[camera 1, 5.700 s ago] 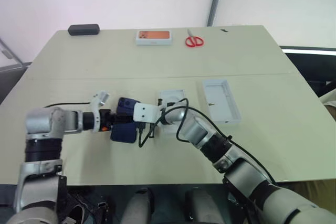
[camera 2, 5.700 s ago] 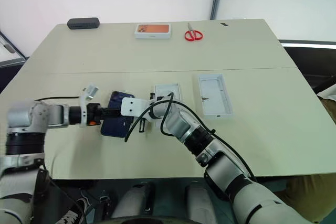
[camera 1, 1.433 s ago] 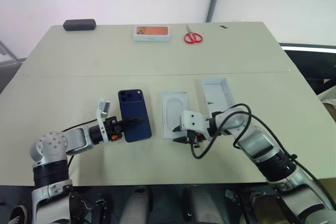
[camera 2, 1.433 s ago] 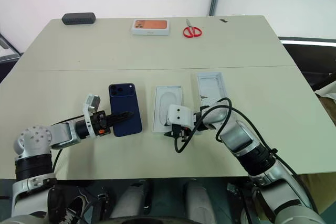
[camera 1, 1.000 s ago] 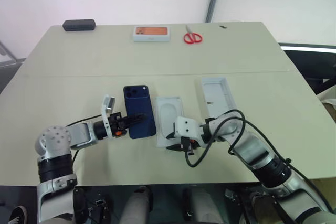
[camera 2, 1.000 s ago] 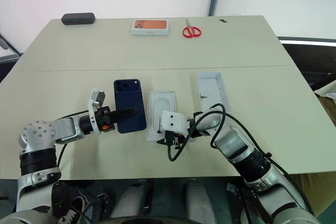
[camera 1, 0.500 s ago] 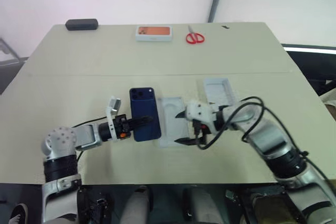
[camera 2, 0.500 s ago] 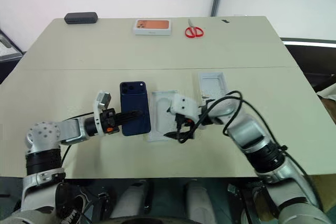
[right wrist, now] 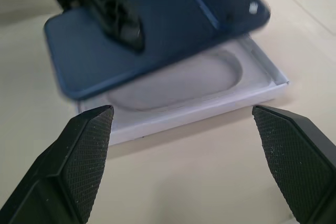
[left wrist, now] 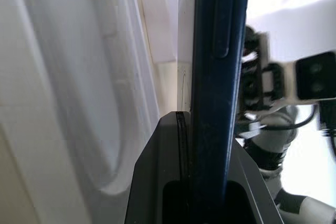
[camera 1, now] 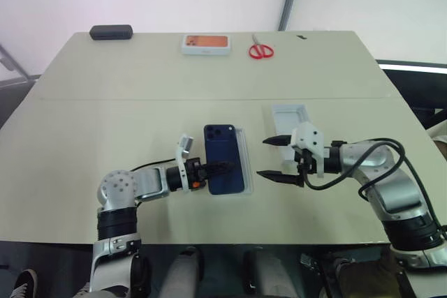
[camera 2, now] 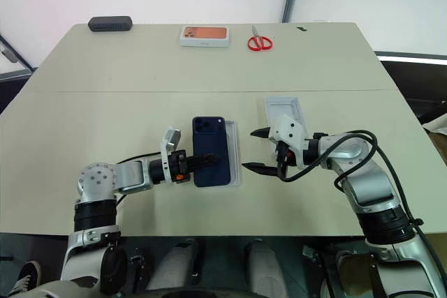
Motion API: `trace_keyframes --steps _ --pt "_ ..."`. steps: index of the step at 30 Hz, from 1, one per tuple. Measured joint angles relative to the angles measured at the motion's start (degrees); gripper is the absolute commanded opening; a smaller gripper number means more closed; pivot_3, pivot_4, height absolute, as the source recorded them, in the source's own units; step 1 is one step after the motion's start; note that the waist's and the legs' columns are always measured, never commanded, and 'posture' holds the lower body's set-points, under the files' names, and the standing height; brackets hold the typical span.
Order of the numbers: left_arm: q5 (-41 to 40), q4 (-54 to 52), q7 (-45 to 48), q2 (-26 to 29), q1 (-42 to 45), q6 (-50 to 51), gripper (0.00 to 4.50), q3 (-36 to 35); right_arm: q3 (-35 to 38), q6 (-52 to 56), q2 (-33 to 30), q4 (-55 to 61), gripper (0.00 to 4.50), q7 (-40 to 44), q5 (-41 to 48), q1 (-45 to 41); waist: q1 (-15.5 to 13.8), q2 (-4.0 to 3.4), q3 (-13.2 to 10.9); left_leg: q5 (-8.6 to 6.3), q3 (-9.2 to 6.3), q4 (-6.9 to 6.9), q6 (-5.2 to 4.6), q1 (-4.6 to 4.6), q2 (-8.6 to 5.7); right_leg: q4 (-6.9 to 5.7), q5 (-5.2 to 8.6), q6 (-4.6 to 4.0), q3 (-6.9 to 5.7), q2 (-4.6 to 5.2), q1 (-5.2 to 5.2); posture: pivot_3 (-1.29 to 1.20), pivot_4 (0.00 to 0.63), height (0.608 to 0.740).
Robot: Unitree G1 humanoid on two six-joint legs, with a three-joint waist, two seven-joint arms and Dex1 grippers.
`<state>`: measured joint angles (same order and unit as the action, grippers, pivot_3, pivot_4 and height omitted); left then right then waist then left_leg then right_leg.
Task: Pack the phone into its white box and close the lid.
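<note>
My left gripper (camera 1: pixel 218 167) is shut on the dark navy phone (camera 1: pixel 225 157) at its left long edge, holding it flat just above the white box (camera 1: pixel 246 151). The phone covers most of the box. In the right wrist view the box (right wrist: pixel 210 98) shows a white insert with an oval recess under the phone (right wrist: pixel 157 30). My right gripper (camera 1: pixel 262 158) stands wide open just right of the box, holding nothing. The lid (camera 1: pixel 286 118) lies open side up on the table behind the right gripper.
At the far edge of the table lie red scissors (camera 1: pixel 260 50), a white box with an orange picture (camera 1: pixel 206 44) and a dark case (camera 1: pixel 110 32). A cable loops along my right arm.
My left gripper has carried the phone to the right until it hangs over the white box. My right gripper has opened wide and drawn back to the right, off the box.
</note>
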<state>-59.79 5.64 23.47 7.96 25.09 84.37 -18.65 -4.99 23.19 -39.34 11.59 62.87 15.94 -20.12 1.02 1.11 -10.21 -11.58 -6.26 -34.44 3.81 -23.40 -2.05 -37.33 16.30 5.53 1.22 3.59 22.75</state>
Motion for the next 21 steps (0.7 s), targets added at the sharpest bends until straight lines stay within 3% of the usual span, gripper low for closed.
trace_keyframes --steps 7,8,16,21 --pt "1.74 1.69 0.09 0.85 1.82 -2.09 0.00 1.01 -1.41 -1.53 -0.01 -0.09 4.41 -1.13 -1.36 0.01 -0.42 0.01 0.00 0.00 -0.01 -0.02 0.00 -0.03 -0.05 0.03 0.00 0.01 -0.04 0.07 -0.04 0.00 0.150 0.740" --pt "1.76 2.26 0.28 1.06 2.24 -2.15 0.97 1.10 -1.45 -1.95 -0.01 -0.12 4.50 -1.26 -1.66 0.01 -0.40 0.01 0.00 0.00 -0.01 -0.03 0.00 -0.03 -0.05 0.03 0.00 0.01 -0.04 0.07 -0.04 0.00 0.150 0.740" --pt "1.27 2.16 3.69 1.23 4.61 -2.09 4.46 3.58 -2.79 -2.44 0.14 -0.61 4.50 -1.94 -2.33 -0.15 -0.21 -0.01 0.01 0.00 -0.02 -0.04 -0.01 0.07 -0.04 0.02 0.00 0.01 -0.05 0.05 -0.15 0.00 0.150 0.740" --pt "1.81 0.54 6.09 4.98 4.87 -2.31 4.46 6.91 -3.22 -2.83 0.28 -0.95 4.50 -2.50 -2.45 -0.66 -0.03 -0.02 0.02 0.00 -0.02 -0.03 -0.01 0.08 -0.03 0.02 0.00 0.01 -0.04 0.03 -0.15 0.00 0.150 0.740"
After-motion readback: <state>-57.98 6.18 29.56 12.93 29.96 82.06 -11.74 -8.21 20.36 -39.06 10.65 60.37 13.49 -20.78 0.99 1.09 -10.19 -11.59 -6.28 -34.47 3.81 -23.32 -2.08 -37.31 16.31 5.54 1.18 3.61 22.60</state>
